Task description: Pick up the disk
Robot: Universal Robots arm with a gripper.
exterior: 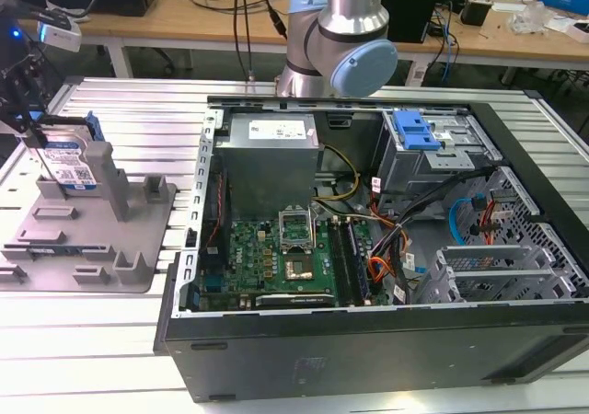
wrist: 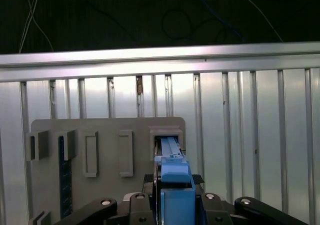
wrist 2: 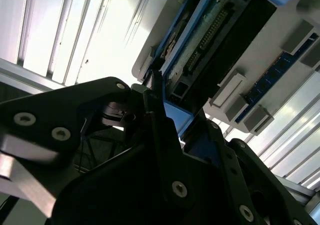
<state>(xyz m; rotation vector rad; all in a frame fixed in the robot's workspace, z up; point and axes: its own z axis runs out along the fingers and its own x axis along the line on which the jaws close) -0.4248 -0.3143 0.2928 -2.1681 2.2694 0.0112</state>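
Observation:
The disk [exterior: 72, 164] stands on edge in the grey fixture [exterior: 92, 244] at the exterior view's left, its white-and-blue label facing the camera and a blue side rail along its top. My gripper [exterior: 37, 141] comes down on its upper left corner, shut on the disk. In the first wrist view the disk's blue rail [wrist: 175, 185] lies between the two black fingers [wrist: 149, 181], above the fixture's slot [wrist: 167, 135]. The second wrist view shows the disk's connector edge [wrist 2: 210, 40] with a finger [wrist 2: 156, 92] pressed against it.
An open computer case [exterior: 543, 276] with motherboard, cables and a blue drive-bay latch [exterior: 419, 133] takes up the exterior view's middle and right. The arm's base [exterior: 336, 46] stands behind it. The fixture has several upright posts [exterior: 112, 179]. The slotted metal table [exterior: 83, 340] runs underneath.

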